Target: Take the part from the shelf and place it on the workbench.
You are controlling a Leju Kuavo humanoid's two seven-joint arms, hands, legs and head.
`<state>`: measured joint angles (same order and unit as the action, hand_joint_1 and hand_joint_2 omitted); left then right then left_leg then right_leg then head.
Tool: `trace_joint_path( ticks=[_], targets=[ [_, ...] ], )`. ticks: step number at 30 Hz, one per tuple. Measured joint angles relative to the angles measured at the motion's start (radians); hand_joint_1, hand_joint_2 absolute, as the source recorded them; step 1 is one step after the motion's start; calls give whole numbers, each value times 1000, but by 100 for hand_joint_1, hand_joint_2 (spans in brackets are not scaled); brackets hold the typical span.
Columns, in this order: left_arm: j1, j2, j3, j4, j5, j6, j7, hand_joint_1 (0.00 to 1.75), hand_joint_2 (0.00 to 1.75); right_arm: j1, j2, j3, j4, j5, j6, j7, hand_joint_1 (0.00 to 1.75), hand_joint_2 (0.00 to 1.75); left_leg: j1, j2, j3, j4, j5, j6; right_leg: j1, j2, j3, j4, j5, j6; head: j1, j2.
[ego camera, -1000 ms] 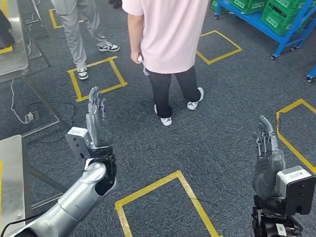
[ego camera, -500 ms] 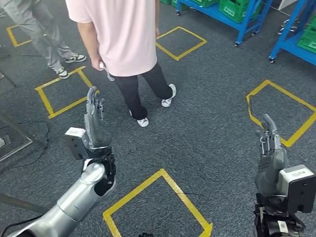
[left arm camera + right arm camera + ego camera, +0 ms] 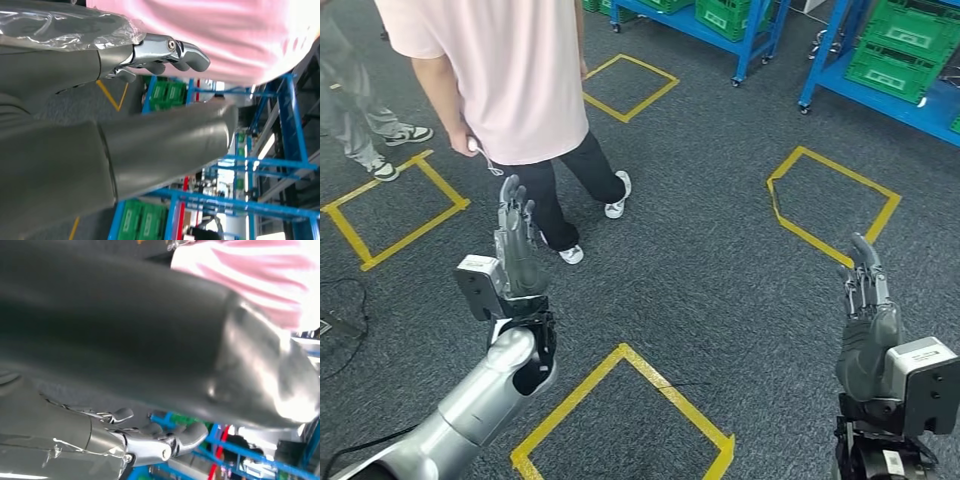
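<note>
I see my left hand (image 3: 518, 245) raised upright over the grey carpet (image 3: 697, 260), fingers straight and slightly apart, holding nothing; my right hand (image 3: 869, 315) stands likewise, fingers extended and empty. A person in a pink shirt (image 3: 509, 70) and black trousers stands just beyond the left hand, feet on the carpet; a second person's legs (image 3: 350, 120) are farther off on that same side. Yellow tape squares (image 3: 629, 400) mark the carpet between and around my hands; blue shelving (image 3: 743, 35) with green crates (image 3: 901, 55) stands well beyond the person; I cannot tell where the part is.
</note>
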<state>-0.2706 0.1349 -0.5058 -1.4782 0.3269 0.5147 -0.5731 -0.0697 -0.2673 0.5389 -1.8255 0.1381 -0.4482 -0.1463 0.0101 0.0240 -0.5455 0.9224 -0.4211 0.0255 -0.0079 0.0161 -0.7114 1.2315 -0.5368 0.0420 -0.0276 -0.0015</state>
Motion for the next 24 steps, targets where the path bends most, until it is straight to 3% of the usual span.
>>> trace_joint_path(
  ticks=[1, 2, 4, 6, 7, 9, 10, 12, 14, 15, 16, 17, 18, 20, 21, 22, 24],
  targets=[
    [1, 0, 0, 0, 0, 2, 2, 0, 44, 0, 0, 0, 1, -1, 0, 0, 0, 0, 1, 13, 0, 1, -1, -1, -3, -5, -7, 20, 0, 3, 1, 0],
    [2, 0, 0, 0, 0, 4, 5, 0, 0, 0, 0, -1, 2, -1, 1, 0, 0, 0, 2, 25, 1, 2, -3, -3, -6, -11, 6, -2, 19, 6, 2, 0],
    [2, 0, 0, -1, 1, 8, 10, 0, 0, 0, 0, -3, 3, -2, 4, 0, 0, 0, 4, 45, 3, 9, -10, -11, -9, -45, 76, -136, 82, 11, 5, 0],
    [3, 1, 0, -3, 1, 11, 15, 0, 0, -3, 0, -4, 3, -2, 8, 1, 0, 0, -1, 62, 3, 20, -18, -23, -5, -81, 129, -241, 114, 5, 5, 0],
    [4, 2, 0, -4, 1, 12, 16, 0, 0, -4, 0, -4, 3, -2, 9, 1, 0, 0, -4, 71, 3, 23, -21, -27, -1, -87, 135, -259, 114, -2, 3, 0],
    [7, 2, 0, -7, 1, 12, 18, 0, 0, -4, 0, -6, 3, -2, 10, 1, 0, 0, -4, 89, 6, 24, -24, -37, 2, -64, 133, -260, 115, -18, -2, 0],
    [7, 2, 0, -8, 1, 13, 19, 0, 0, -5, 0, -6, 3, -2, 10, 1, 0, 0, -1, 81, 6, 31, -31, -42, 1, -52, 133, -262, 117, -25, -3, 0],
    [8, 3, 0, -11, -1, 13, 19, 0, 0, -6, 0, -7, 3, -2, 11, 1, 0, 0, 4, 35, -23, 101, -75, -51, -2, -31, 136, -266, 122, -36, -6, 0],
    [13, 6, 0, -11, -4, 14, 21, 0, 0, -6, 0, -6, 3, -2, 14, 1, 0, 0, 5, -7, -94, 247, -141, -53, -2, -9, 135, -266, 123, -43, -11, 0],
    [17, 7, 0, -11, -5, 14, 22, 0, 0, -6, 0, -5, 3, -2, 15, 1, 0, 0, 4, -14, -129, 311, -161, -53, -1, 3, 134, -266, 124, -45, -13, 0],
    [21, 8, 0, -11, -7, 15, 24, 0, 0, -6, 0, -5, 3, -2, 16, 2, 0, 0, 3, -17, -150, 343, -162, -51, 0, 13, 134, -266, 124, -46, -14, 0],
    [23, 9, 0, -12, -10, 15, 27, 0, 0, -6, 0, -5, 3, -2, 15, 3, 0, 0, 2, -19, -151, 333, -143, -47, 1, 23, 135, -266, 125, -46, -16, 0],
    [24, 10, 0, -14, -12, 16, 29, 0, 0, -6, 0, -5, 3, -2, 13, 4, 0, 0, 1, -20, -132, 282, -108, -41, 2, 33, 136, -266, 125, -47, -18, 0],
    [23, 10, 0, -20, -15, 16, 33, 0, 0, -6, 0, -5, 3, 1, 8, 9, 0, 0, -5, -32, -65, 128, -34, -25, 4, 48, 137, -265, 124, -45, -23, 0],
    [23, 10, 0, -23, -16, 16, 34, 0, 0, -5, 0, -5, 3, 3, 6, 11, 0, 0, -8, -37, -40, 71, -13, -20, 5, 53, 137, -264, 124, -43, -25, 0],
    [22, 10, 0, -25, -17, 16, 35, 0, 0, -5, 0, -5, 3, 4, 4, 13, 0, 0, -10, -41, -27, 38, -4, -18, 6, 56, 135, -263, 122, -40, -25, 0],
    [22, 10, 0, -27, -18, 16, 36, 0, 0, -3, 0, -6, 3, 4, 3, 14, 0, 0, -11, -40, -23, 25, -3, -23, 7, 57, 134, -262, 116, -46, -21, 0]
  ],
)
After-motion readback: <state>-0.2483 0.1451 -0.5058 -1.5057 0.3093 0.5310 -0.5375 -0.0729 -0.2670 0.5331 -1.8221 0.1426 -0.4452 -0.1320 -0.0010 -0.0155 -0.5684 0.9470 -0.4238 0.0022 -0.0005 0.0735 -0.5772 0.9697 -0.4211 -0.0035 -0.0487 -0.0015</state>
